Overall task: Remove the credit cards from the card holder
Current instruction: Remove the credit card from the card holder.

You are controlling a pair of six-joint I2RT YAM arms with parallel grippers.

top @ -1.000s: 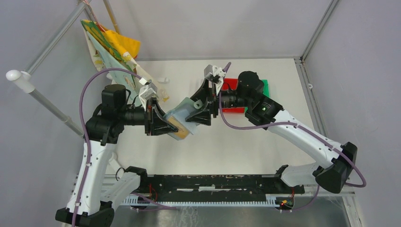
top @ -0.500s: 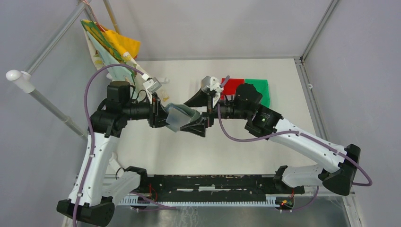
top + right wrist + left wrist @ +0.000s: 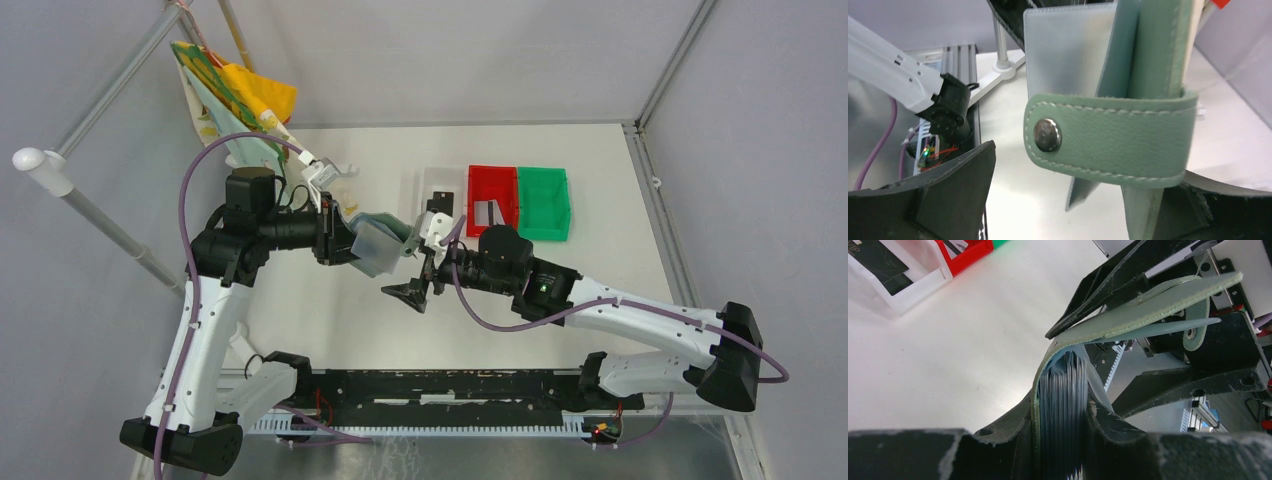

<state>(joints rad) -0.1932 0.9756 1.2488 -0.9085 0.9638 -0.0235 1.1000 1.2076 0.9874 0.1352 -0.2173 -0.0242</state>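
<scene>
Grey-green card holder, red bin

A: Any lettering that reads?

B: None. Left wrist view, upper left corner: the black card in the white bin carries a few pale characters at the frame's edge. They're cut off and blurred.

A: Top view?

B: Silvery card in the red bin, right of centre. Too small to tell any print.

A: Right wrist view?

B: Card holder, its strap and snap stud fill the middle. Stitching only, nothing legible.
</scene>
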